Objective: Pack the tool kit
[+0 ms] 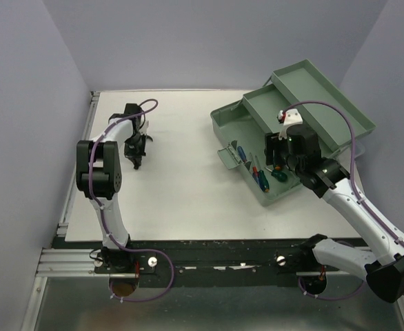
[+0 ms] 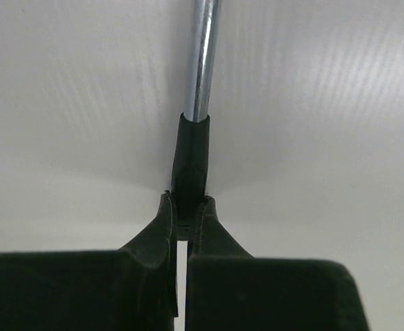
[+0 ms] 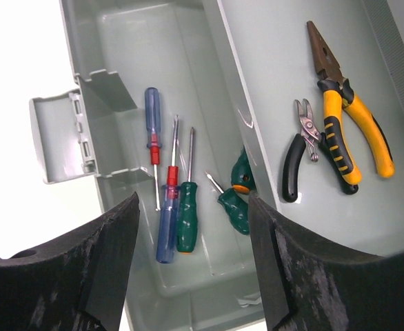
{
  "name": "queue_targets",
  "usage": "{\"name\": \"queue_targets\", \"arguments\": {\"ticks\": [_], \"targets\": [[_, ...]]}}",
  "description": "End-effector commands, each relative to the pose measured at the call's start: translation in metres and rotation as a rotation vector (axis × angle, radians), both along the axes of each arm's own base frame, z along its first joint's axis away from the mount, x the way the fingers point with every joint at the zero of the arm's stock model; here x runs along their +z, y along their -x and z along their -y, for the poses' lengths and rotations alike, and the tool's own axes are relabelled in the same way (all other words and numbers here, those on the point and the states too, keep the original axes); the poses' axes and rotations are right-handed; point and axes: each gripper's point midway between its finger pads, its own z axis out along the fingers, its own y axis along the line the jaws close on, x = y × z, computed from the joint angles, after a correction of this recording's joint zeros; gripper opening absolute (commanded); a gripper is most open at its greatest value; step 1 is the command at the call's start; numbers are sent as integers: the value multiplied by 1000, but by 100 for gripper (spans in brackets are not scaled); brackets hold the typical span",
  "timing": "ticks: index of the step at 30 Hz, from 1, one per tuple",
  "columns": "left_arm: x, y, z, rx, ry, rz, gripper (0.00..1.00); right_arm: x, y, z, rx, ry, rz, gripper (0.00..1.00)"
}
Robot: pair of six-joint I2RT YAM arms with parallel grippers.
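Note:
The grey-green toolbox [image 1: 231, 125] lies open at the right of the table, its tray [image 1: 326, 96] swung back. Blue, red-collared and green screwdrivers [image 3: 187, 214] lie in its lower well [image 3: 119, 62]. Yellow-black pliers [image 3: 347, 117] and small black cutters [image 3: 293, 162] lie in the tray. My right gripper [image 3: 192, 207] hovers open over the screwdrivers [image 1: 263, 176], holding nothing. My left gripper [image 2: 186, 203] at the table's left [image 1: 136, 162] is shut on the black grip [image 2: 190, 158] of a tool with a steel shaft [image 2: 202, 62]; its head is out of view.
The toolbox latch flap [image 3: 57, 138] hangs open off the box's left side. White tabletop [image 1: 181, 179] spans between the arms. Purple walls close in the left, back and right. A metal rail [image 1: 85, 255] runs along the near edge.

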Motion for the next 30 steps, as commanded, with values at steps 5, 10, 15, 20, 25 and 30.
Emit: {"name": "queue_targets", "arguments": {"ticks": [5, 10, 15, 20, 25, 30], "targets": [[126, -17, 89, -153, 224, 481, 0, 17, 8, -50, 84, -321, -31, 72], [166, 11, 173, -338, 440, 599, 0, 37, 8, -100, 194, -524, -31, 69], [193, 55, 248, -503, 722, 605, 0, 55, 7, -146, 276, -677, -36, 67], [208, 89, 282, -609, 823, 607, 0, 53, 3, -171, 261, -683, -30, 66], [220, 110, 298, -641, 913, 602, 0, 34, -3, -171, 184, -587, -29, 63], [224, 124, 310, -669, 963, 577, 0, 24, -4, -169, 147, -570, -29, 61]]}}
